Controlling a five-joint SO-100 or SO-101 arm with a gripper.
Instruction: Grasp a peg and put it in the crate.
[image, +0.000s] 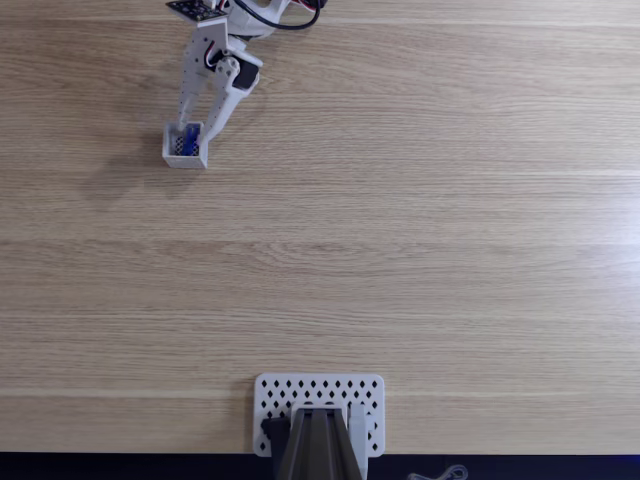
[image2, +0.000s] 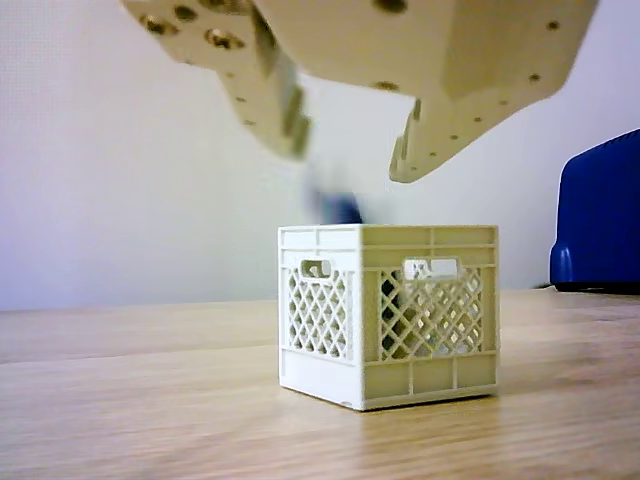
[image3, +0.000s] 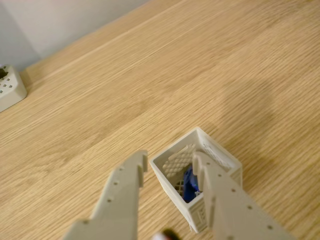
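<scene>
The crate (image: 185, 146) is a tiny white box with lattice walls, standing at the far left of the table in the fixed view. The blue peg (image: 187, 141) is inside it. In the other view the peg (image2: 335, 206) is a blurred blue shape poking above the rim of the crate (image2: 390, 320). My gripper (image: 196, 132) hangs just above the crate, open and holding nothing. The wrist view has both pale fingers spread over the crate (image3: 175, 146), and the peg (image3: 189, 184) is inside.
A larger white perforated plate (image: 320, 400) sits at the near table edge with a dark mount (image: 315, 450) on it; its corner (image3: 10, 90) appears in the wrist view. A blue object (image2: 600, 215) stands right of the crate. Bare wooden tabletop lies between.
</scene>
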